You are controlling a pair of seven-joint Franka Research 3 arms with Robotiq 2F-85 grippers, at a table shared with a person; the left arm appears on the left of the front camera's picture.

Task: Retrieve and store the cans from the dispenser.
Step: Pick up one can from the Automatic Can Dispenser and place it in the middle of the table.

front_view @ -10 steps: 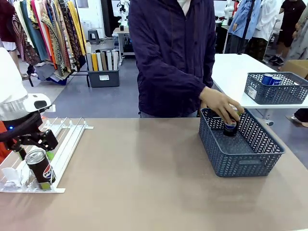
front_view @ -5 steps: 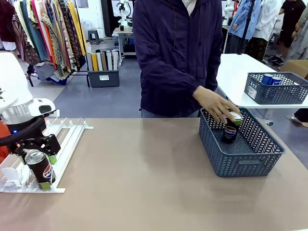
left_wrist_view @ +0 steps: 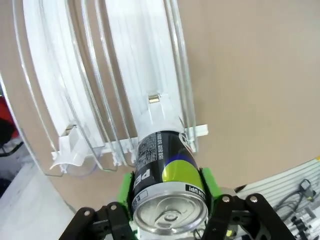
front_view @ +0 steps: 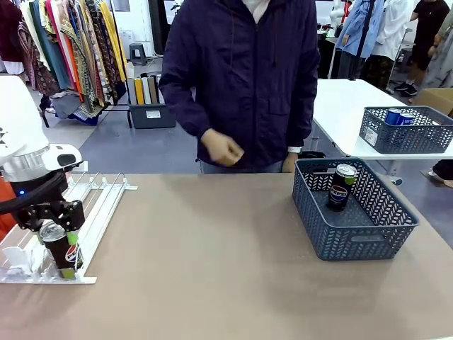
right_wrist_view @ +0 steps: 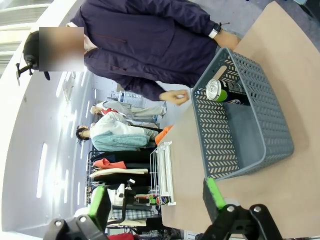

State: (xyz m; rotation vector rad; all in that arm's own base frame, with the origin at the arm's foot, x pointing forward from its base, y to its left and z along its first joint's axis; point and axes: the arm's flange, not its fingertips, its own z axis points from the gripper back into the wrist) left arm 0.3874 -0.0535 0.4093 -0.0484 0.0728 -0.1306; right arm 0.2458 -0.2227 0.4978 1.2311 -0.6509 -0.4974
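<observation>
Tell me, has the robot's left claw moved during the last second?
Yes. Against the fixed dispenser, the left gripper has come down at the rack's low end, and its green pads now clasp the black Pepsi can standing there.

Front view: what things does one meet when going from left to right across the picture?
Black can in the left gripper → person's fist → second black can in the near basket → far basket holding blue cans.

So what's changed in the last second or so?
The left fingers closed on the Pepsi can at the dispenser's near end. The person's hand let go of the other can and pulled back from the basket. Basket and dispenser stayed put.
</observation>
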